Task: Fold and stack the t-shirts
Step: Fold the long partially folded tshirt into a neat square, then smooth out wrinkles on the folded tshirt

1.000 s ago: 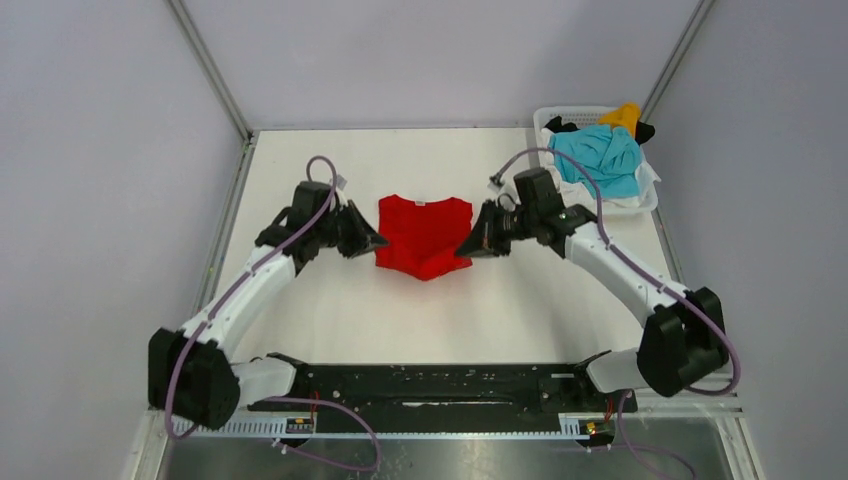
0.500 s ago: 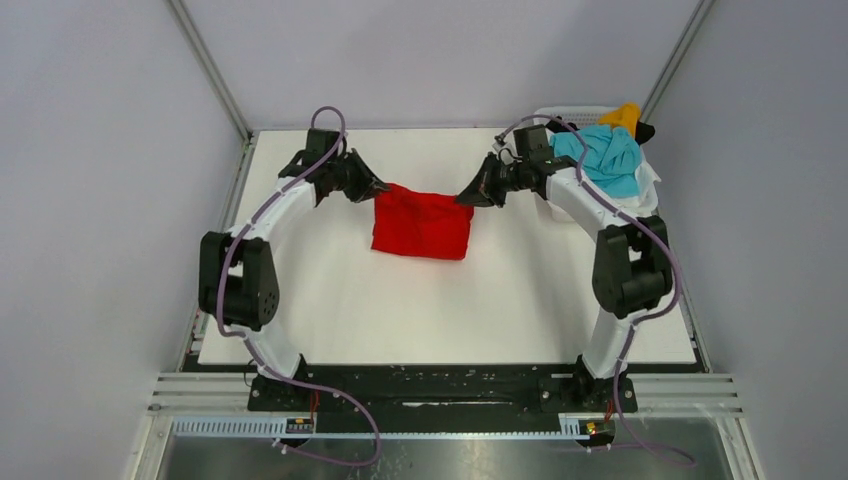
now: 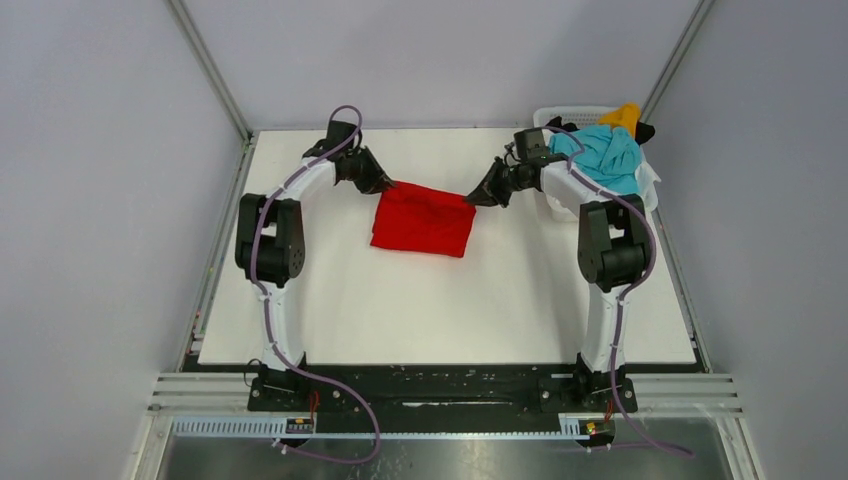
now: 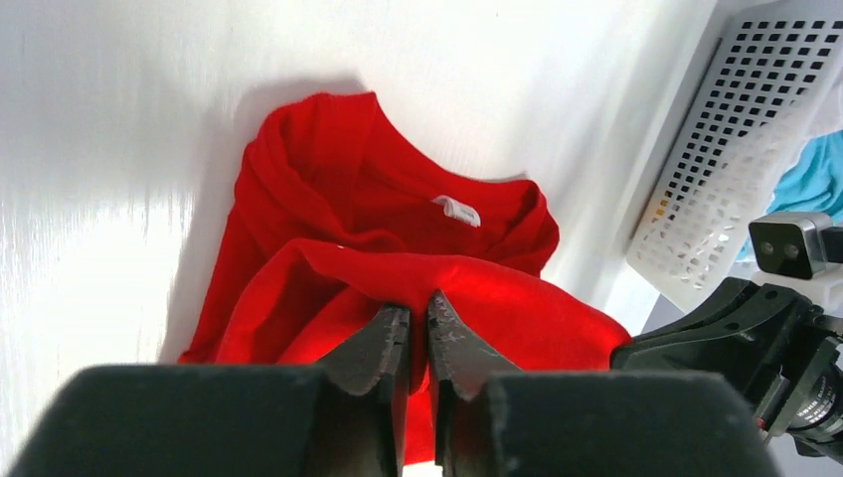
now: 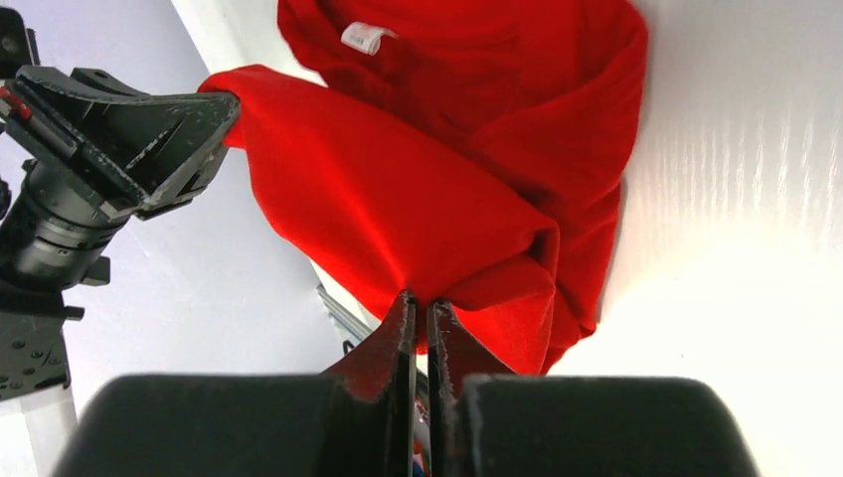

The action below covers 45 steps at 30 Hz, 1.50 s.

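Observation:
The red t-shirt (image 3: 422,222) lies folded over on the white table, collar label (image 4: 456,210) underneath at the far side. My left gripper (image 3: 388,185) is shut on its upper-left corner, cloth pinched between the fingers (image 4: 418,303). At the upper-right corner my right gripper (image 3: 472,198) is shut on the cloth too (image 5: 418,298). The held top layer stretches between the two grippers, slightly raised. More t-shirts, turquoise (image 3: 605,155), yellow-orange (image 3: 626,113) and black (image 3: 645,130), are piled in the basket.
A white plastic basket (image 3: 548,116) stands at the far right corner, just behind my right arm; its perforated wall (image 4: 736,149) shows in the left wrist view. Metal frame posts rise at the table's far corners.
Both grippers have carried the shirt's near edge away from the bases toward the far side, laying it over the collar half. The arms now stretch out far.

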Tool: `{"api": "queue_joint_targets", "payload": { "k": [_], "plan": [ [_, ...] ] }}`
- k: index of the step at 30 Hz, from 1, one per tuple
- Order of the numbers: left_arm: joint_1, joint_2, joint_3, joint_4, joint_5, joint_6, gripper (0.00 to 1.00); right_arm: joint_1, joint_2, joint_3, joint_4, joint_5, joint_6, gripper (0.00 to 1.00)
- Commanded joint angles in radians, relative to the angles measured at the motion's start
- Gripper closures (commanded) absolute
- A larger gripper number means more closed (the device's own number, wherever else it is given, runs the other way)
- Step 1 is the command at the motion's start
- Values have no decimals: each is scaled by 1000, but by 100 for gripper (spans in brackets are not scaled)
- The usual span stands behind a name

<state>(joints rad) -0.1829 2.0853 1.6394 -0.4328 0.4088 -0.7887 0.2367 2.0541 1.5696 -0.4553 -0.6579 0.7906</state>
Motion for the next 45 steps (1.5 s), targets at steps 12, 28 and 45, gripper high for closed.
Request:
{"api": "queue_joint_targets", "payload": {
  "k": [12,28,45],
  "plan": [
    [5,-57,91,-54,-64,53,1,-14,-29,82,14,103,-31,0],
    [-8,-36,-53,-148,-97,256,1,165,-140,-125,281,-115,-41,1],
    [-68,70,-49,-149,-96,285,20,171,2,-263,284,107,-44,0]
  ]
}}
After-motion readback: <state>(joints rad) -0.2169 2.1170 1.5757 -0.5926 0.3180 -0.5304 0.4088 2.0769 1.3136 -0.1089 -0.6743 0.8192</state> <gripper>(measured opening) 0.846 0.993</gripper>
